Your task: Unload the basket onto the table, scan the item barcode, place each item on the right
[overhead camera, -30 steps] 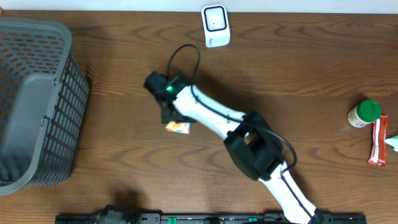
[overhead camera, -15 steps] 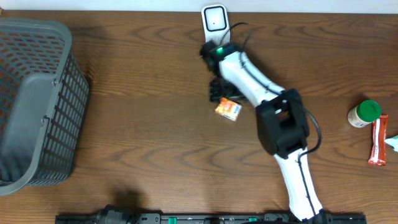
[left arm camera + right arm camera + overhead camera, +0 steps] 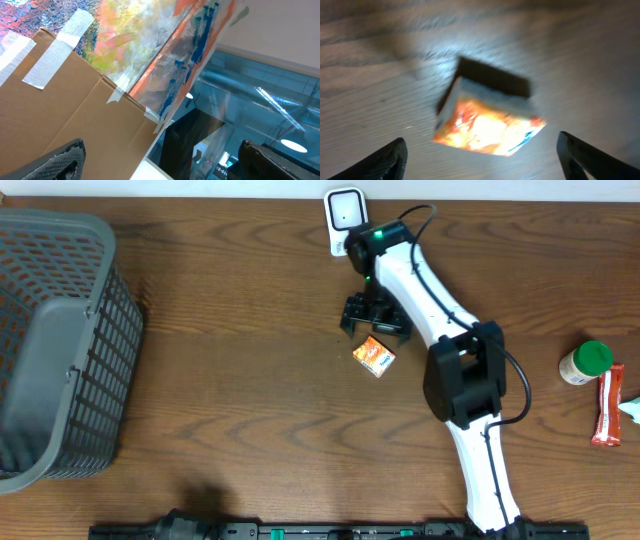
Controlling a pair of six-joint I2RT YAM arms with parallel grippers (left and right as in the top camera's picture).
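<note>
The item, a small orange and white box [image 3: 374, 356], lies flat on the wooden table. In the right wrist view the box [image 3: 485, 125] sits blurred just ahead of the two dark fingers, touching neither. My right gripper [image 3: 373, 326] hovers open just behind the box, a short way in front of the white barcode scanner [image 3: 347, 220] at the table's back edge. No barcode can be made out on the box. My left gripper [image 3: 161, 152] is open and empty, pointing off the table at a cardboard box.
A grey mesh basket [image 3: 60, 340] fills the left end of the table. At the right edge stand a green-lidded jar [image 3: 585, 363] and a red snack bar [image 3: 607, 405]. The left wrist view shows a taped cardboard box [image 3: 60, 100] and a painted sheet [image 3: 150, 35].
My right arm swung from the table's middle to the right and back towards the scanner, bringing the box along. Its jaws have widened and the box now lies free on the table.
</note>
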